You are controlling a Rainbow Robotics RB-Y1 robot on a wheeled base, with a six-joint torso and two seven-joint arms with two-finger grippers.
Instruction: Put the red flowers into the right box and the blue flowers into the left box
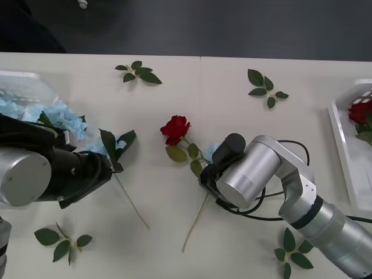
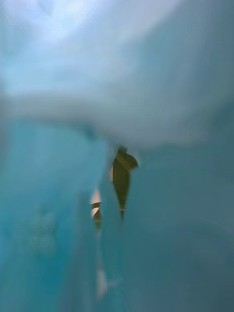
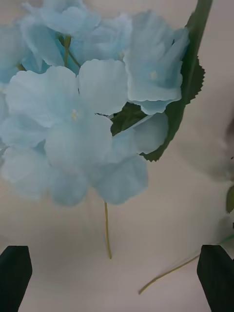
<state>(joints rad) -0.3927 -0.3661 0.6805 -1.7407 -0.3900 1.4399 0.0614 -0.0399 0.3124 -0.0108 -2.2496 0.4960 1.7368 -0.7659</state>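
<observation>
At the right edge of the frame the right box [image 1: 342,139] already holds a red rose [image 1: 359,110]. At upper left the left box [image 1: 23,81] holds blue flowers [image 1: 11,107]. Another red rose [image 1: 175,128] lies mid-desk [image 1: 174,232] by the right end effector [image 1: 208,174]; whether that one is apart or together I cannot tell. The left end effector [image 3: 117,273] hovers, fingers apart, over a blue cluster [image 3: 78,112] at centre left. I'd say roughly midway.
</observation>
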